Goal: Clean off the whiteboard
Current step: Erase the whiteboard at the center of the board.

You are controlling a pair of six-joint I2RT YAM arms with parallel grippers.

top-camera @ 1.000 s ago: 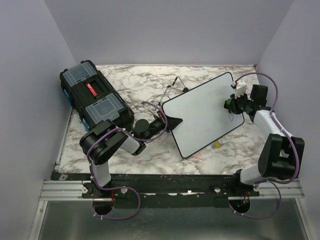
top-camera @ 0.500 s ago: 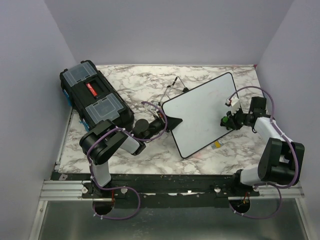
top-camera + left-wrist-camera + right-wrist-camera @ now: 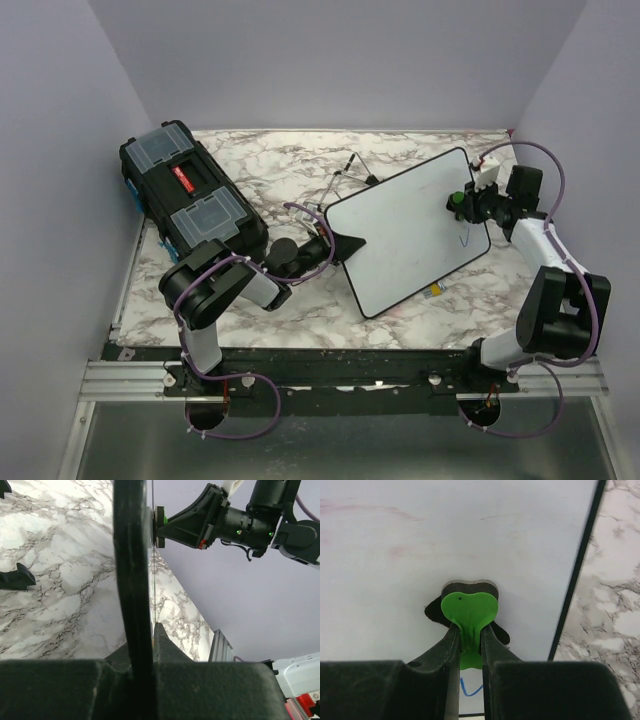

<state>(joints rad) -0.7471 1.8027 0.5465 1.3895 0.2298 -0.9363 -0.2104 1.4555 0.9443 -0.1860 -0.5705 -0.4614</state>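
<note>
The whiteboard [image 3: 405, 235] stands tilted on the marble table, white with a thin black frame. My left gripper [image 3: 342, 243] is shut on its left edge; in the left wrist view the frame [image 3: 131, 570] runs edge-on between the jaws of the left gripper [image 3: 145, 642]. My right gripper [image 3: 468, 203] is shut on a green heart-shaped eraser [image 3: 470, 609], which is pressed flat against the whiteboard [image 3: 420, 540] near its right frame. A short blue stroke [image 3: 470, 688] shows just below the eraser. The eraser [image 3: 160, 526] also shows against the board in the left wrist view.
A black toolbox [image 3: 190, 195] with clear lid compartments lies at the far left. A thin wire stand [image 3: 350, 172] sits behind the board. A small yellow item [image 3: 437, 290] lies by the board's near edge. Purple walls close in on three sides.
The right gripper slid the eraser down the board toward the near edge, then back up to the far right part. The left gripper and the board stayed put.
</note>
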